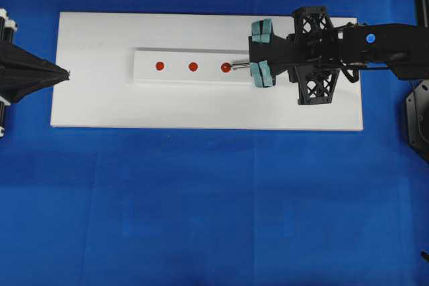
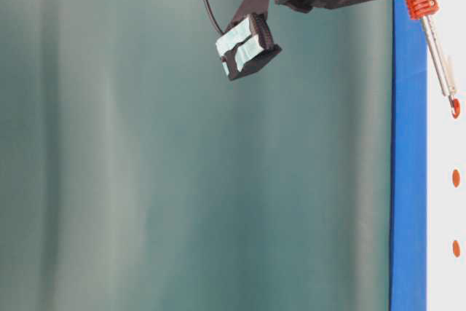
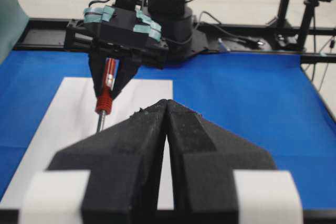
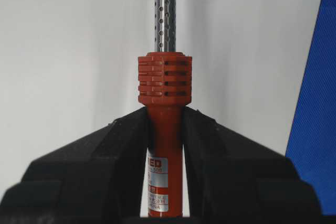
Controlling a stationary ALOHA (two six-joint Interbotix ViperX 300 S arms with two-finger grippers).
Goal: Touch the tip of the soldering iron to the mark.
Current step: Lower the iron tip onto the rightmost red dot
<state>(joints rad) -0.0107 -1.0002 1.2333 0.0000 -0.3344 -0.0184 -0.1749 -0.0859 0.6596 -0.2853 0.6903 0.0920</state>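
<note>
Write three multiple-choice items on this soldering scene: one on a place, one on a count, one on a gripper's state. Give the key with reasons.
1. Where is the tip of the soldering iron?
A. at the dot nearest the right gripper
B. at the middle dot
C. off the white block, over the blue cloth

2. How many red dots does the white block carry?
A. two
B. three
C. five

3. How is the right gripper?
A. open and empty
B. shut on the soldering iron
C. shut on the white block

Key:
1 A: in the overhead view the tip meets the end dot, not the middle one.
2 B: three dots sit in a row.
3 B: the right wrist view shows both fingers pressed on the red handle.
</note>
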